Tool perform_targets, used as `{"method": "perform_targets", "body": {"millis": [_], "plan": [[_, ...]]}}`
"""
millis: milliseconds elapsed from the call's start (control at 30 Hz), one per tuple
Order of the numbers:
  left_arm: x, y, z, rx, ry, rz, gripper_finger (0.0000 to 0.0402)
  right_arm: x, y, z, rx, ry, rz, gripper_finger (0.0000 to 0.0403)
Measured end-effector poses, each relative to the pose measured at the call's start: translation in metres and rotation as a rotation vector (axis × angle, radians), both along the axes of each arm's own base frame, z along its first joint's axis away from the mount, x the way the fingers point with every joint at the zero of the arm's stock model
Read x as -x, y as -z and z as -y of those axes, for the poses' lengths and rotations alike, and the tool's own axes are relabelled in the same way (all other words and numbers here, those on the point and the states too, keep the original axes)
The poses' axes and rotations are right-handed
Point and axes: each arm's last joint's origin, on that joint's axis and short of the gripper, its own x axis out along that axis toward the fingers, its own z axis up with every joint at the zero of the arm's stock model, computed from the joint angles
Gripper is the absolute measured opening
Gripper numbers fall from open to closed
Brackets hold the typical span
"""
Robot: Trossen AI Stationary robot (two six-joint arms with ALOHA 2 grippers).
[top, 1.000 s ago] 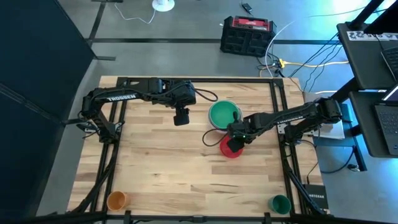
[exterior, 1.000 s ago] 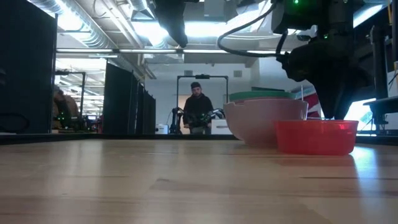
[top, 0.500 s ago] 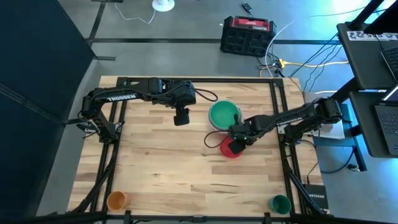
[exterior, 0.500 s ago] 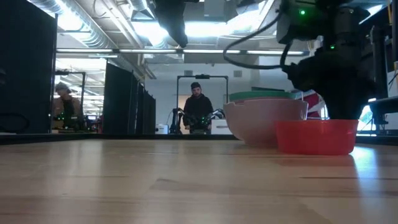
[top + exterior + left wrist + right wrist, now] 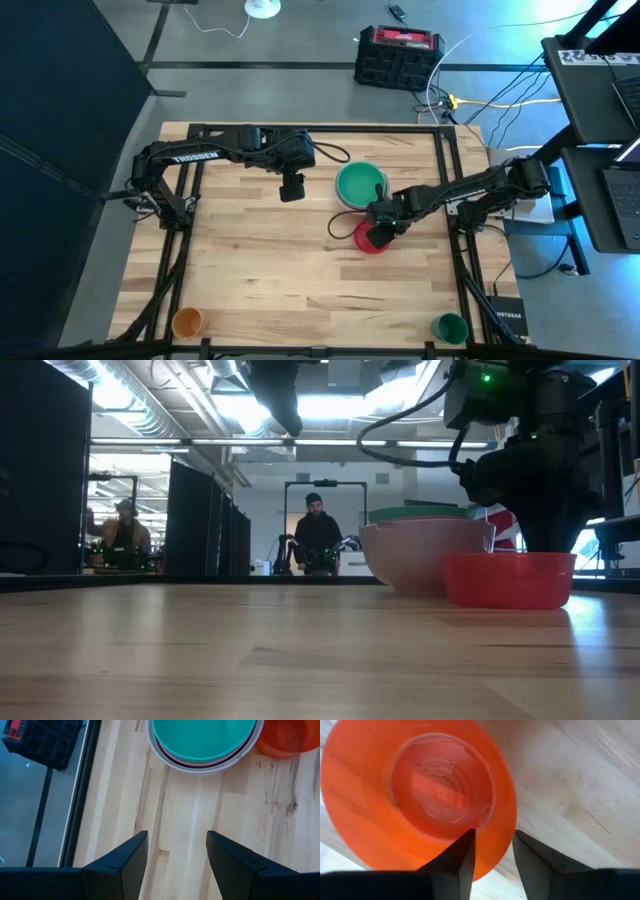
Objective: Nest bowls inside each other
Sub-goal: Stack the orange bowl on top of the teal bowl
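The right end effector (image 5: 492,852) sits over the red bowl (image 5: 417,795), its fingers straddling the near rim, partly closed and seemingly not yet clamped; the green bowl (image 5: 360,183), nested in larger bowls, stands just beyond. Next, I judge, it must pinch the rim, lift and drop the bowl there. The left end effector (image 5: 175,855) waits open above the counter (image 5: 260,260).

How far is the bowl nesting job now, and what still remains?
Done: the green bowl sits inside the pink bowl, in one stack. In hand: the right end effector straddles the rim of the red bowl, which stands on the table beside the stack. Left: lift the red bowl into the green one. The left end effector waits open.
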Motion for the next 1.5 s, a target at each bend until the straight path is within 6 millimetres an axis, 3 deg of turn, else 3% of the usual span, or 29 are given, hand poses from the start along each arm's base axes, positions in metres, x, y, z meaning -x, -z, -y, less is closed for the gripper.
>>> {"method": "perform_targets", "body": {"millis": [400, 767, 1100, 1367, 1500], "plan": [[0.0, 0.0, 0.0, 0.002, -0.006, 0.006, 0.0185, -0.002, 0.0, -0.001, -0.009, -0.032, 0.022, 0.0004], [0.0, 0.0, 0.0, 0.006, -0.011, 0.0, 0.0185, -0.004, -0.005, -0.001, -0.024, -0.062, 0.031, 0.0], [0.004, 0.001, -0.007, 0.011, -0.038, -0.023, 0.0185, -0.028, -0.078, -0.001, 0.075, -0.123, 0.102, 0.0], [0.007, 0.002, -0.013, 0.016, -0.059, -0.041, 0.0185, -0.031, -0.14, 0.001, 0.162, -0.166, 0.156, 0.0], [0.008, 0.002, -0.017, 0.014, -0.068, -0.045, 0.0185, -0.032, -0.177, 0.013, 0.287, -0.127, 0.232, 0.0]]}}
